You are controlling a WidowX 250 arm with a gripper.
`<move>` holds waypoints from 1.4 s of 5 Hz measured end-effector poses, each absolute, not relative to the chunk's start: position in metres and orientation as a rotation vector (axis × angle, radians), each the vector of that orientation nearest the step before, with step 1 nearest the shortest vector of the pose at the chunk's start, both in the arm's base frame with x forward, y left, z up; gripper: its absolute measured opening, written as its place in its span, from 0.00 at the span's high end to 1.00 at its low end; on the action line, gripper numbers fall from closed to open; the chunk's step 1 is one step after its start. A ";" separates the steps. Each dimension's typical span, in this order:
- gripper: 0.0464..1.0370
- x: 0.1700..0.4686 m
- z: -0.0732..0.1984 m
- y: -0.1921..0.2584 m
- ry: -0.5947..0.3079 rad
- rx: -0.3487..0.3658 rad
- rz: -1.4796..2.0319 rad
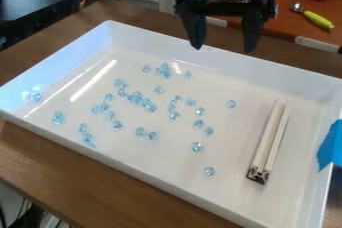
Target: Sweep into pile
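White rectangular plastic tray [157, 159] on brown wooden surface [40, 157]; walls presumably contain strays. Translucent pale-blue beads [135, 98], scattered left to centre, unpiled. Black two-finger pincer [224, 50], above far wall; spread, empty, ready to grasp, presumably. Silver-white slotted metal bar [270, 139], lying at right; likely sweeper.
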State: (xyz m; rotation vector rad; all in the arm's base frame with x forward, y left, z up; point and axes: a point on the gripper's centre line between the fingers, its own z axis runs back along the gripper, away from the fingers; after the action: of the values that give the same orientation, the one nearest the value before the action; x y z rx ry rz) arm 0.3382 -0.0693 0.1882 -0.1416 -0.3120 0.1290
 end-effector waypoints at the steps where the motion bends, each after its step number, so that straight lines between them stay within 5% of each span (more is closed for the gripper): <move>1: 0.04 0.336 0.171 -0.068 -0.260 -0.129 0.137; 7: 0.04 0.342 0.126 -0.118 -0.284 -0.062 0.186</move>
State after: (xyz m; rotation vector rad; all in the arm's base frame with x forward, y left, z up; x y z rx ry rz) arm 0.3423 -0.1176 0.1258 -0.0620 -0.2838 0.1857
